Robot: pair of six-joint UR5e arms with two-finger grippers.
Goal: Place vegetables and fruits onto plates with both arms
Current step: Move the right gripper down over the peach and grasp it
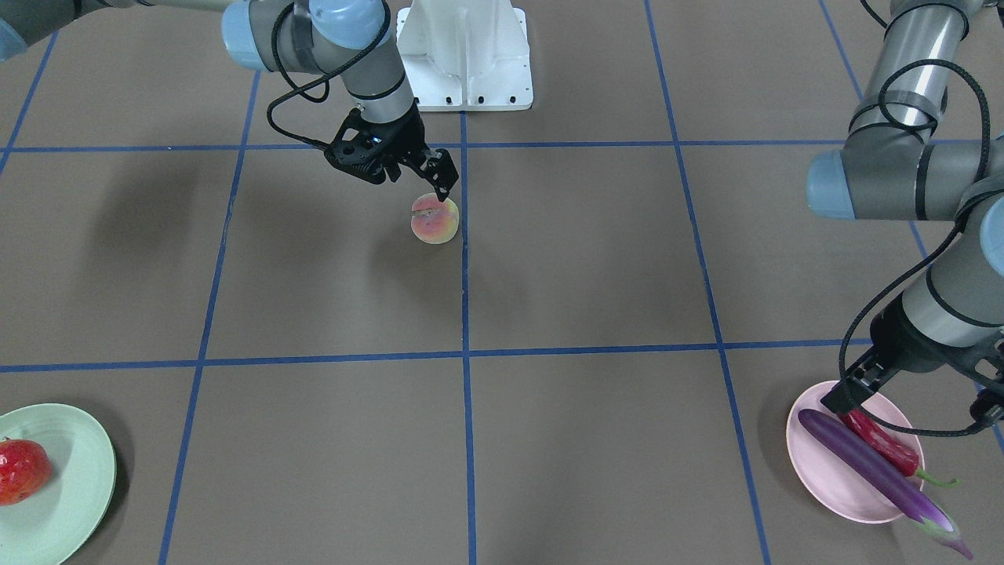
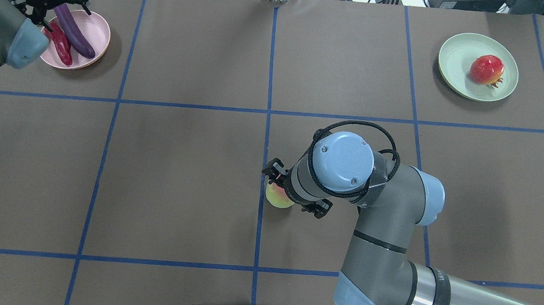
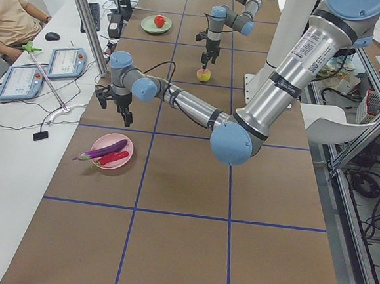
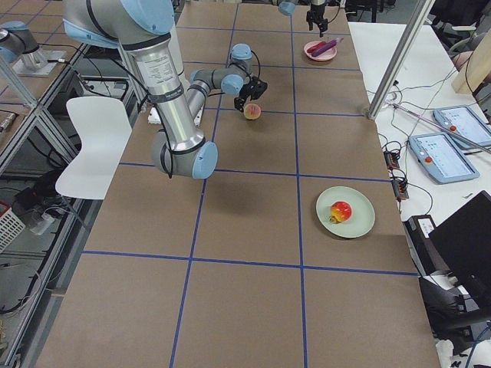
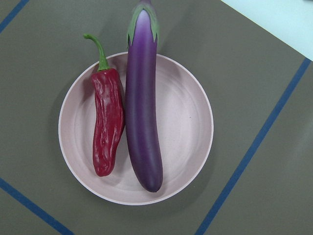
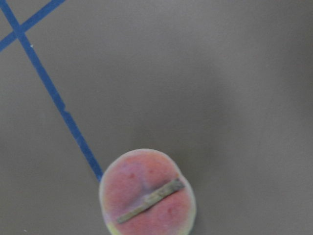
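Right end effector (image 1: 421, 180) is hovering just above the peach (image 1: 434, 220), fingers spread, not gripping anything. The peach is sitting on the surface (image 1: 596, 259) right by a blue tape line (image 1: 464, 298), stem groove facing up, well apart from both plates.

Left end effector (image 3: 117, 111) is hanging over the pink plate (image 5: 195, 122), and from what I'm seeing it's released, with nothing between the fingers. The eggplant (image 5: 143, 112) and the chili (image 5: 107, 127) are lying side by side on that plate, touching along their length. The eggplant's stem end is sticking out past the rim, and so is the chili's green stem.

The red-orange fruit (image 2: 486, 70) is resting on the green plate (image 2: 456, 55) at the far corner on my right side.
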